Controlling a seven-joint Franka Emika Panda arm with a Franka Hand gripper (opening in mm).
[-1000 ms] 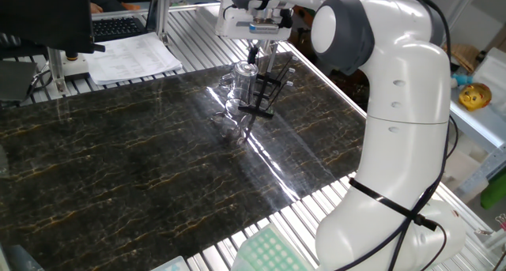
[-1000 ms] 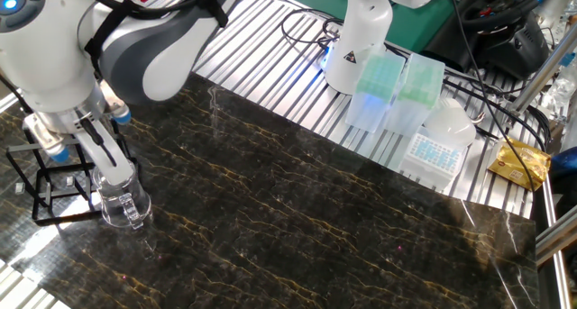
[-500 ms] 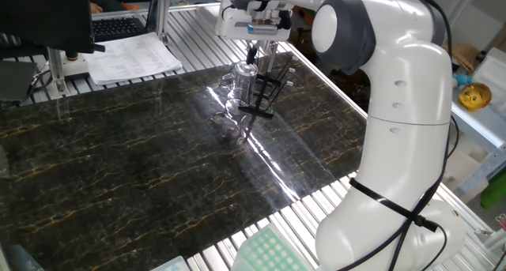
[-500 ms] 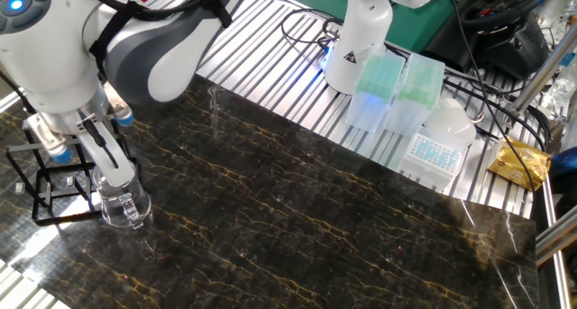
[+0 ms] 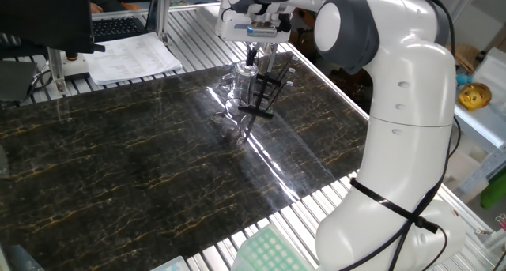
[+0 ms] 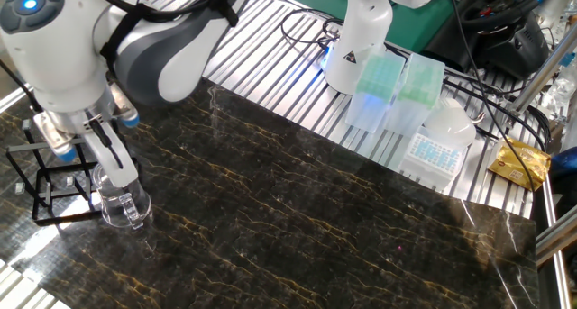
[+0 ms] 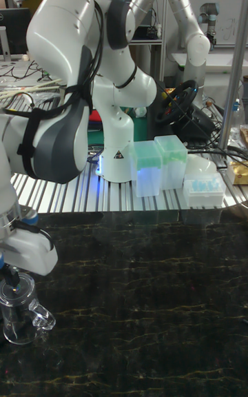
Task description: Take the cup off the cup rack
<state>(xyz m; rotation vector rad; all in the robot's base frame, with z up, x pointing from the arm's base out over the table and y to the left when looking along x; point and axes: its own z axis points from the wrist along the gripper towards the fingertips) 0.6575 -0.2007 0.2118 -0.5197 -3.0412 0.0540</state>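
One dark marble table holds one cup beside one cup rack near an edge; gripper fingers are at the cup's top, grip unclear.

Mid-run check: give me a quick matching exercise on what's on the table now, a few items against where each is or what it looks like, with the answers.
Things:
1. the cup
2. the cup rack
3. the gripper
4. the pipette tip boxes

Descriptions:
A. thin black rods, standing next to the glass
B. on the ribbed metal surface behind the dark marble top
C. clear glass, upright on the marble, handle out to the side
D. reaching down at the glass's top from above

Pairs: 1-C, 2-A, 3-D, 4-B
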